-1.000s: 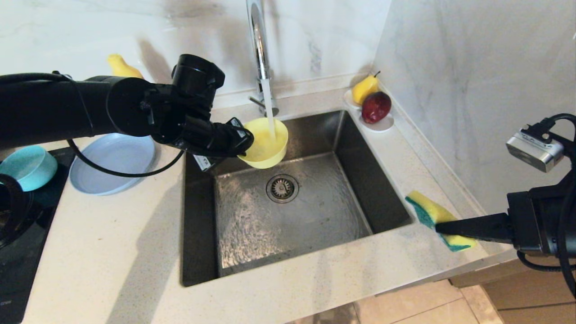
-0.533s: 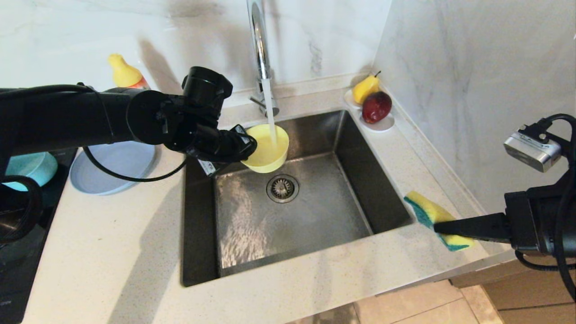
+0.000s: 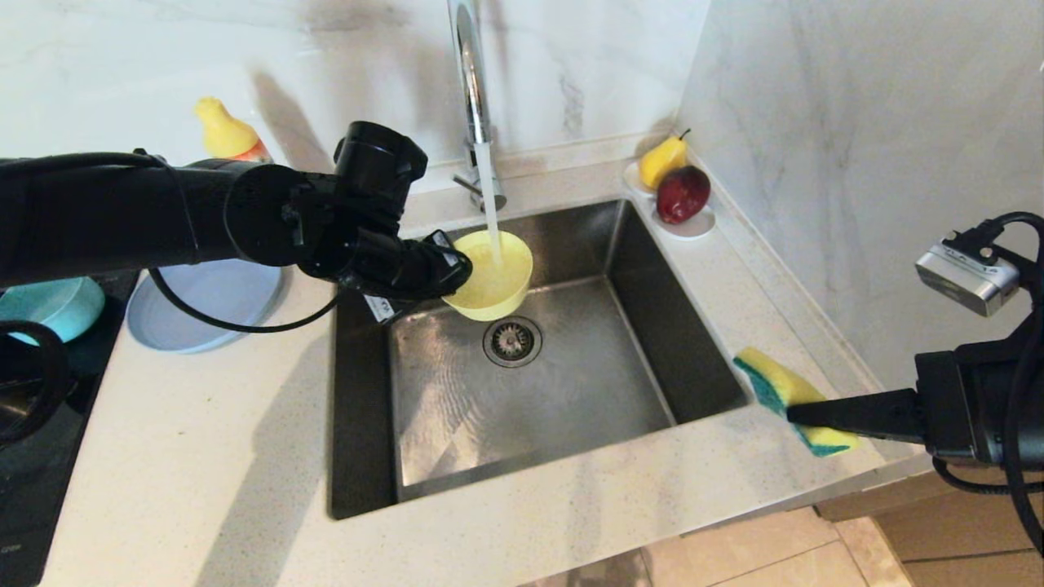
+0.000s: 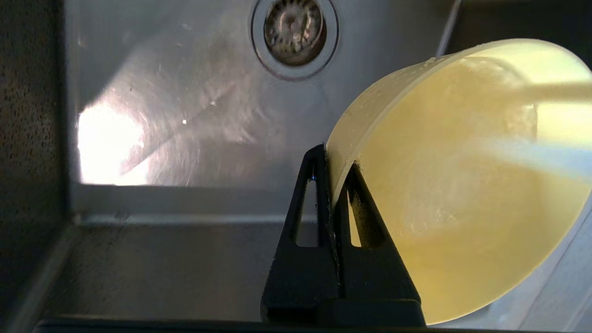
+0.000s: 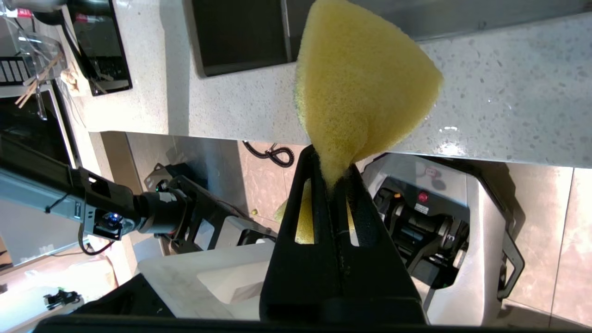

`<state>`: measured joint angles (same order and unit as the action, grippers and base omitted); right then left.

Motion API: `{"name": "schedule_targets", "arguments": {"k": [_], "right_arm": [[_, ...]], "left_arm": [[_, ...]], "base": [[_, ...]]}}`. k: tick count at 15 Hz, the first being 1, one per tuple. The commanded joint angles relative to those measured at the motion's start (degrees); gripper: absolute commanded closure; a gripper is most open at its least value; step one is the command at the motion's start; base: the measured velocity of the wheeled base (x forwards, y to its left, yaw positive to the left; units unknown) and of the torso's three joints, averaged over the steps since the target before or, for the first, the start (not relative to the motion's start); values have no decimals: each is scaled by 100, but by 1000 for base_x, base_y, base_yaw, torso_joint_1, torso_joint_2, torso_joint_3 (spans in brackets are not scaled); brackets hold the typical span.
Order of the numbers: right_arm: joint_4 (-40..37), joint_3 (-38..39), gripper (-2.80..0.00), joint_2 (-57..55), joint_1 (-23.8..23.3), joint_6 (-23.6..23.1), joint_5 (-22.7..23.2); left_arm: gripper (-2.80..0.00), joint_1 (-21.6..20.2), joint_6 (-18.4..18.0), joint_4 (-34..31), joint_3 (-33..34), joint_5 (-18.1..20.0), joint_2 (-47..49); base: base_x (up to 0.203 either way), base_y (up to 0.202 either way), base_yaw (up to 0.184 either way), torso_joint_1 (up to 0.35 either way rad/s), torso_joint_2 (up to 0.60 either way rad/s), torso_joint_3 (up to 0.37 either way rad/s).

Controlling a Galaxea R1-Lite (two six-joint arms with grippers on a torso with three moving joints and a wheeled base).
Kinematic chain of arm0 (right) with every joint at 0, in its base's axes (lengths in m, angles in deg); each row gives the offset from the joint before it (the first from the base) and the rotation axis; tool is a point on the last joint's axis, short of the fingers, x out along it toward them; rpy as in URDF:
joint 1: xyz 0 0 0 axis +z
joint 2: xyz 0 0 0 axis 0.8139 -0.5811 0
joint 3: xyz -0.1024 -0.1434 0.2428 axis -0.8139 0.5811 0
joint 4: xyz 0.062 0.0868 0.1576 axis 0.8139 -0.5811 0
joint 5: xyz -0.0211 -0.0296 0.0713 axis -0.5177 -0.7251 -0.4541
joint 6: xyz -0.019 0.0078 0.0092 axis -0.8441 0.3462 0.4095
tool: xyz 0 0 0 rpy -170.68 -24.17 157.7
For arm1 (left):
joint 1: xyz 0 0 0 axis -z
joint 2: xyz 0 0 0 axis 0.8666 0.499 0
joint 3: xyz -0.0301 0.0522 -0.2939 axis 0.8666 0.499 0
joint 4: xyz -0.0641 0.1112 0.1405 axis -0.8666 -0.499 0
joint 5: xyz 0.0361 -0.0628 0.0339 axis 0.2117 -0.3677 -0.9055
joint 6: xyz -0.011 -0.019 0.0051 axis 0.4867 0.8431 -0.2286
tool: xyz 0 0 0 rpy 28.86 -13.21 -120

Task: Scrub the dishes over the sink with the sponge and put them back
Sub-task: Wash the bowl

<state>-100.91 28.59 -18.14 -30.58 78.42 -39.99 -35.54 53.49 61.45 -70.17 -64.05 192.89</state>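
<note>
My left gripper [image 3: 455, 279] [image 4: 334, 159] is shut on the rim of the pale yellow bowl [image 3: 493, 277] [image 4: 462, 185]. It holds the bowl tilted over the back of the sink [image 3: 571, 391] under the running water from the faucet [image 3: 469, 73]. My right gripper [image 3: 795, 413] [image 5: 332, 164] is shut on the yellow and green sponge [image 3: 783, 390] [image 5: 360, 88], above the counter at the sink's right front corner. The teal-blue bowl [image 3: 53, 300] and the grey-blue plate [image 3: 204, 306] sit on the left of the sink.
A yellow-capped detergent bottle [image 3: 224, 134] stands behind my left arm by the wall. A white dish with a pear and a red fruit [image 3: 677, 196] sits at the sink's back right corner. The drain [image 3: 511, 341] lies below the bowl. A black hob [image 3: 33, 456] borders the counter's left.
My left gripper has carried the yellow bowl slightly lower and to the right under the stream, tilting it more. The right gripper with the sponge has stayed put.
</note>
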Motion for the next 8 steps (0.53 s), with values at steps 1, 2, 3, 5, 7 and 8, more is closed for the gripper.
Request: {"name": "schedule_targets", "arguments": {"k": [1, 2, 3, 5, 7, 8], "right_arm": [[1, 91, 0, 15, -8, 19, 20], [3, 121, 0, 2, -34, 19, 27], [1, 121, 0, -7, -42, 19, 29], [9, 112, 0, -15, -34, 10, 47], [12, 95, 0, -53, -41, 10, 134], [36, 95, 0, -59, -34, 10, 134]], "left_arm": [[0, 57, -264, 62, 392, -24, -269], [0, 58, -365, 222, 643, -20, -416], [0, 55, -471, 483, 953, -13, -550], [0, 51, -888, 1340, 1932, -22, -876], [0, 42, -1324, 2542, 2958, -36, -1187], [0, 39, -1599, 3279, 3454, -47, -1358]], "base": [[0, 0, 0, 0, 0, 0], [0, 0, 0, 0, 0, 0], [0, 0, 0, 0, 0, 0], [0, 0, 0, 0, 0, 0], [0, 0, 0, 0, 0, 0], [0, 0, 0, 0, 0, 0]]}}
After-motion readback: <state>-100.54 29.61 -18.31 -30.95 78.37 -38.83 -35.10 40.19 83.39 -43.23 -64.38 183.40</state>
